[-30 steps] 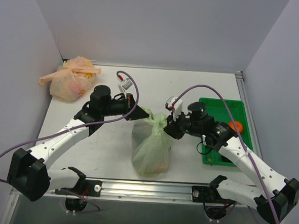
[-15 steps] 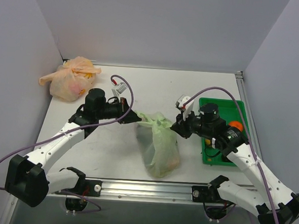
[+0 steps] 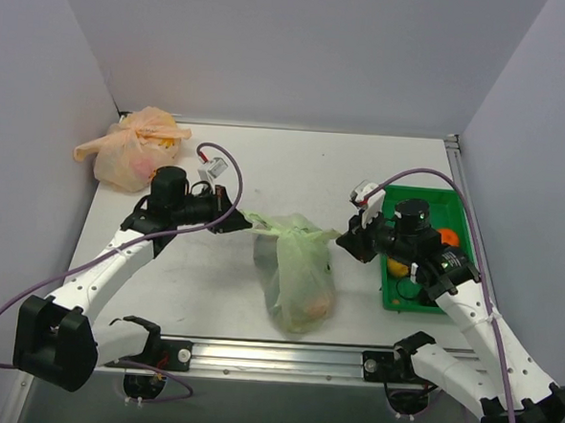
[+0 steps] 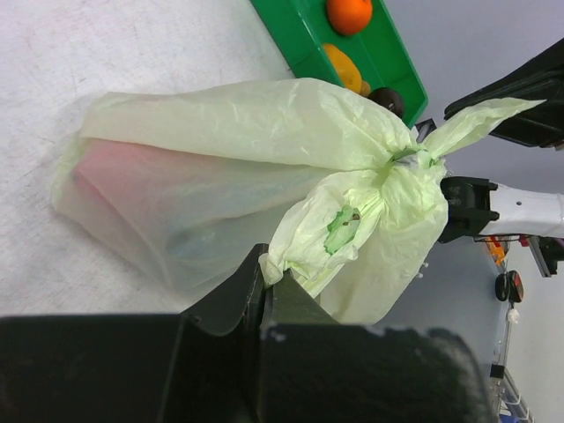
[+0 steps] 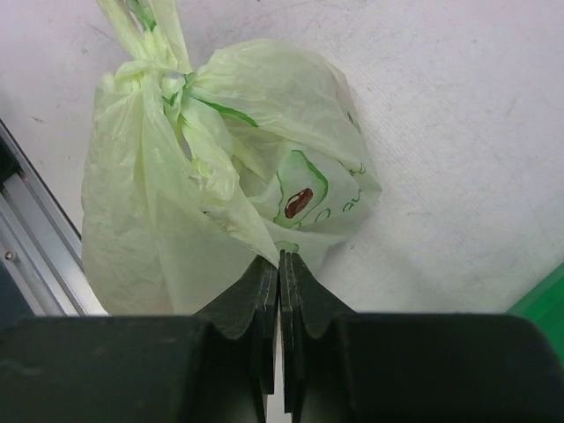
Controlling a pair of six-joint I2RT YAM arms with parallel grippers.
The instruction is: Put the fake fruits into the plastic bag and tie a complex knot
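Pale green film of the plastic bag [image 3: 298, 270] lay in the middle of the table [image 3: 313, 175], strung between the 2 arms. The left gripper [image 3: 244, 221] was clenched on the twisted end of the bag that ran off to the left. The right gripper [image 3: 343, 240] was clenched on the end that ran to the right. Both wrist views showed the fingers closed flat with film pinched at their tips.

The knot [image 4: 401, 163] sat at the bag's neck, roughly midway between the 2 grippers, so neither arm was clearly nearer to it. The line from gripper to gripper ran left to right across the table. The bag's full body hung off that line toward the near edge, so its long axis lay almost square to the pull.

Fake fruits [image 3: 317, 305] showed as an orange-pink blur through the film at the bag's near end. An orange, a yellow piece and a dark one sat outside it in the green tray [image 3: 456, 198], just beyond the right gripper.

By my judgement, any tightening would come from drawing the grippers apart along that left-right line, with the knot held central.
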